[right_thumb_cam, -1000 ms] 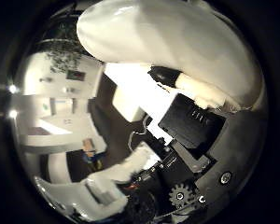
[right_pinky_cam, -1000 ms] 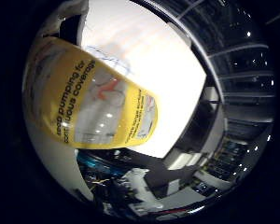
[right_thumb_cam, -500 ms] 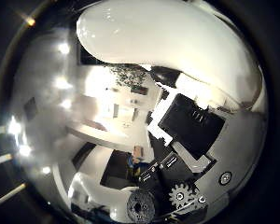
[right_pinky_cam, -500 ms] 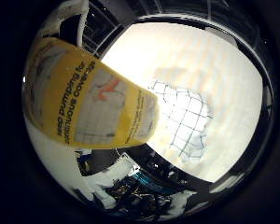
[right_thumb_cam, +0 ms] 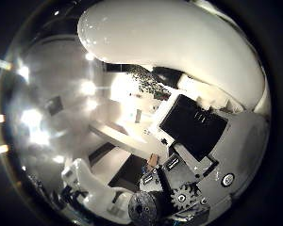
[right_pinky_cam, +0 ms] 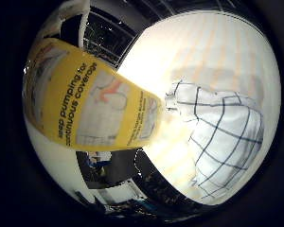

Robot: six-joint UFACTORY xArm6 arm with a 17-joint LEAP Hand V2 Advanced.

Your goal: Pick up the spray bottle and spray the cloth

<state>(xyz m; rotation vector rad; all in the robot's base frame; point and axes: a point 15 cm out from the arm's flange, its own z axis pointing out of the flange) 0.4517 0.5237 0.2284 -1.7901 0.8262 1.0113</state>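
The spray bottle is white with a yellow label and fills much of the little finger side palm view, close against the palm. Its white upper body fills one side of the thumb side palm view. My right hand shows there as black and white parts with gears, its fingers curled round the bottle. The cloth is white with a dark grid pattern. It lies crumpled on the pale table, beyond the bottle and away from it.
Dark shelving stands past the table's far edge. Dark equipment shows beside the table below the bottle. The thumb side palm view looks out at the room, with bright lights and white furniture.
The whole picture has swung, so the hand has turned with the bottle still against the palm. The cloth now shows larger and closer in the little finger side palm view.
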